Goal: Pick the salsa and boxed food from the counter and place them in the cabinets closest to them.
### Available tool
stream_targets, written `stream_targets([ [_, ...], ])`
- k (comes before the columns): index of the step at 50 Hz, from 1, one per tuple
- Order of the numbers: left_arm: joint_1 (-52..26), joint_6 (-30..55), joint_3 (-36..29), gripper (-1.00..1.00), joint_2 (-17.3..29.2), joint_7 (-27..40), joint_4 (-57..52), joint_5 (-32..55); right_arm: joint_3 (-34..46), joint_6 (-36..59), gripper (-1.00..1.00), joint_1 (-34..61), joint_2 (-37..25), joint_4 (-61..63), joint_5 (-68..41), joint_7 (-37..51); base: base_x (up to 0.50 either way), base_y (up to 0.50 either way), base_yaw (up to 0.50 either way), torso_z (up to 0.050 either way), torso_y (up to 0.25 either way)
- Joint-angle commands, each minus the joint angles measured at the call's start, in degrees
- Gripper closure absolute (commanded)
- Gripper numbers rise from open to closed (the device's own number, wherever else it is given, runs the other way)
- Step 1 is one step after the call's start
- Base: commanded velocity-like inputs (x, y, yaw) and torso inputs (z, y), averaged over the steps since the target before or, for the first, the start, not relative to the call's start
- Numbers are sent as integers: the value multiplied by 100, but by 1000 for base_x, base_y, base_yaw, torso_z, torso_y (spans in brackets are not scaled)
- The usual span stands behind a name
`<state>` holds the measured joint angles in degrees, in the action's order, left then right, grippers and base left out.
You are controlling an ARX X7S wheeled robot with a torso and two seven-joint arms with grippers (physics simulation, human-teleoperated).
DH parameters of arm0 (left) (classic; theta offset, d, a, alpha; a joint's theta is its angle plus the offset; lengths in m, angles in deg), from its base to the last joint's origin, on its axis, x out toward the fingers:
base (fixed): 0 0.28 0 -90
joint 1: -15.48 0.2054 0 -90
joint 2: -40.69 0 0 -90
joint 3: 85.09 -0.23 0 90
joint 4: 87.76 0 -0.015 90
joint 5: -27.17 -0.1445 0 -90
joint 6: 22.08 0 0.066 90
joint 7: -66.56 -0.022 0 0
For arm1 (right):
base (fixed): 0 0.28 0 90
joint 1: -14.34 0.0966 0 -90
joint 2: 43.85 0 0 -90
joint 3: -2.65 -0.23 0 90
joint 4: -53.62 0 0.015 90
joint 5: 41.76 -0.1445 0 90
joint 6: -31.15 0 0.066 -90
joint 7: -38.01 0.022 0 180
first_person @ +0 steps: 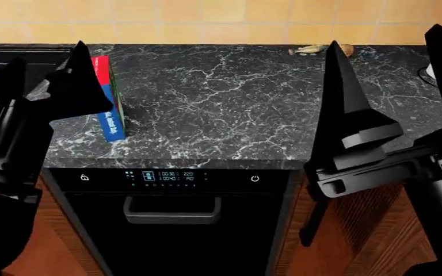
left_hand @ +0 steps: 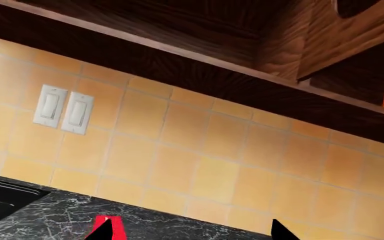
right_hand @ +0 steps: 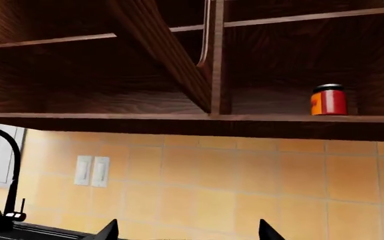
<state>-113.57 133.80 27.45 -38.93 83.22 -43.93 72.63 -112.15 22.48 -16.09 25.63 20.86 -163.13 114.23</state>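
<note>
While both arms fill the head view's foreground, the left tool [first_person: 83,72] has its fingers open at the boxed food [first_person: 107,98], upright near the table [first_person: 221,109] front edge. The right tool [right_hand: 186,231] is spread, empty. Beyond, the salsa [right_hand: 328,99] stands on the open cabinet's shelf [right_hand: 299,118].
</note>
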Motion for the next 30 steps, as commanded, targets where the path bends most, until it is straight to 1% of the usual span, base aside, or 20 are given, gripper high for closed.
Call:
stream_targets([
  [1, 665, -119, 414, -100, 101, 25, -693, 159, -1440, 867, -100, -885, 410, 276, 675, -1021, 0, 0, 0, 0, 0],
  [3, 781, -289, 344, -100, 112, -32, -739, 35, -1378, 867, -100, -922, 432, 276, 1174, -1371, -3, 500, 0, 0, 0],
  [5, 831, -287, 366, -100, 107, -78, -728, 128, -1295, 867, -100, -944, 453, 276, 1387, -1455, 16, 500, 0, 0, 0],
  [10, 774, 21, 724, -100, 75, 6, -758, 805, -1298, 867, -100, -868, 465, 276, 739, -762, 34, 500, 0, 0, 0],
  [14, 728, 211, 953, -100, 113, 156, -806, 1232, -1421, 867, -100, -925, 530, 276, 605, -734, 33, 500, 0, 0, 0],
  [19, 746, 217, 958, -100, 170, 208, -833, 1317, -1492, 867, -100, -913, 574, 276, 344, -555, 34, 500, 0, 0, 0],
  [26, 783, 144, 791, -100, 215, 203, -830, 1246, -1666, 867, -100, -959, 606, 276, 414, -763, 32, 500, 0, 0, 0],
  [30, 809, 108, 746, -100, 244, 214, -839, 1237, -1654, 867, -100, -925, 583, 276, 305, -627, 31, 500, 0, 0, 0],
])
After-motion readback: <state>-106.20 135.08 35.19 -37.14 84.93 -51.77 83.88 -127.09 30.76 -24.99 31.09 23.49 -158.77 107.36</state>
